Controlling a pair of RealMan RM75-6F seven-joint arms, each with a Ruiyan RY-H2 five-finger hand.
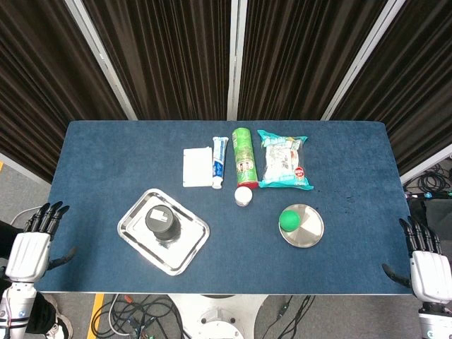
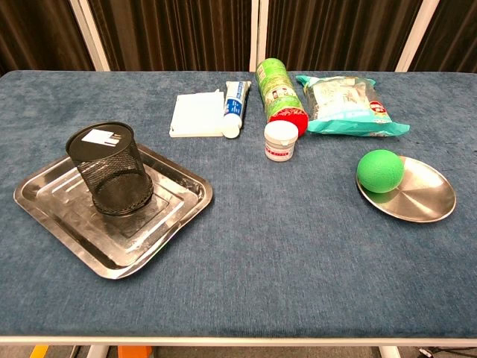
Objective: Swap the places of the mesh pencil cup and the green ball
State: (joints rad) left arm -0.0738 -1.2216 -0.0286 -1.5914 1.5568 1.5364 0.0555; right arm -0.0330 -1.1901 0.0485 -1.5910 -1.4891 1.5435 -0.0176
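Blue table (image 1: pixel 106 155): one mesh pencil cup (image 2: pixel 112 170), one green ball (image 2: pixel 380 171); left hand (image 1: pixel 32 247), right hand (image 1: pixel 427 265) empty, fingers apart.

— Where does the head view sit?
— High above the near edge, facing almost straight down; the whole table (image 1: pixel 106 152) fits, hands at the bottom corners.
— And the chest view?
— Low and nearer, facing across it toward the curtains (image 2: pixel 179 33).
— What do they share?
— The tabletop and what lies on it.
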